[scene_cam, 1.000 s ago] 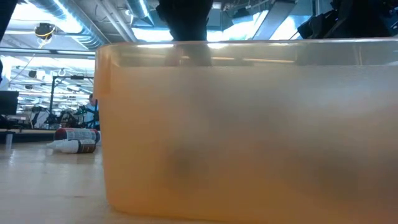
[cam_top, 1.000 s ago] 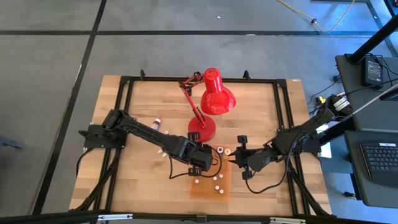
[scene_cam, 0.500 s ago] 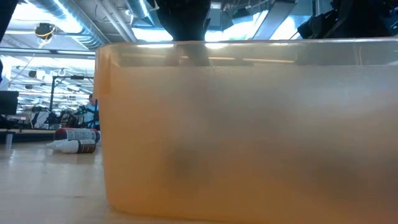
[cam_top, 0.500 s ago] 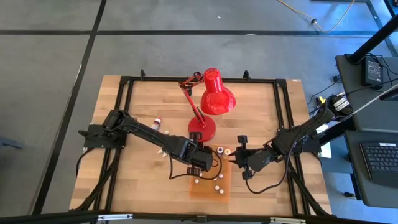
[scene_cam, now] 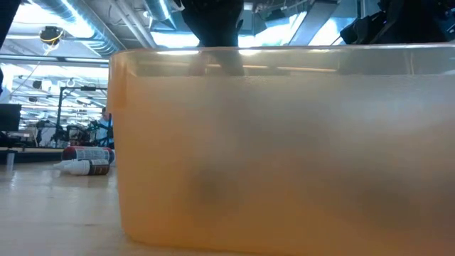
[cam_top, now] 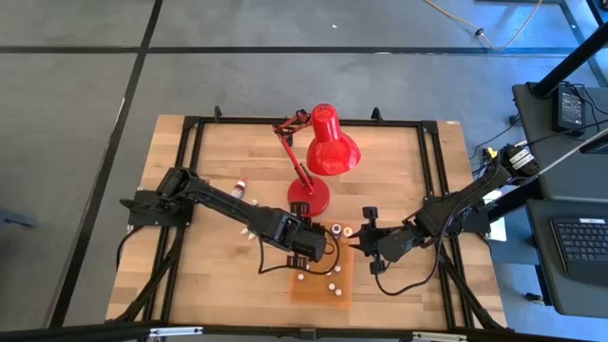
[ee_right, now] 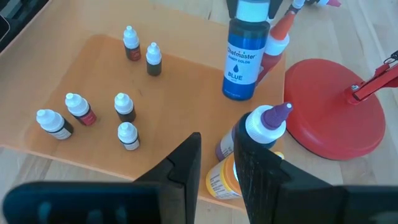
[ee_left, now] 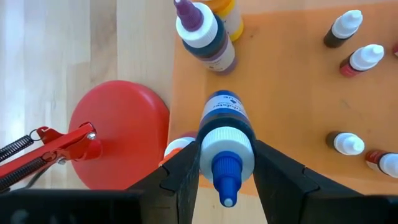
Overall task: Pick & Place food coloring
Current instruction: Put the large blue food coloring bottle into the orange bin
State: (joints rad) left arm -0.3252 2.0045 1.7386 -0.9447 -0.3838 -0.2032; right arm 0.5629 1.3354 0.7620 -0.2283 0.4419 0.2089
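High view, counts: one wooden table, one red lamp, one flat orange tray, several bottles lying on the wood, left of the tray.
High view, arms: left gripper over the tray's lamp-side edge; right gripper just beside the tray.
Low view: the tray's cloudy, see-through orange wall fills almost all the picture; dark arm parts above its rim.
Left wrist view, hold: both fingers lie against the white collar of one blue bottle, round body, pointed blue cap.
Left wrist view, counts: four small dropper bottles with white caps stand on the smooth tray.
Right wrist view, counts: six of these small bottles stand upright on the tray; the blue bottle hangs from the left gripper above the tray's edge; one purple-tipped bottle and one yellow bottle close by.
Right wrist view, fingers: a narrow gap, with nothing held in it.
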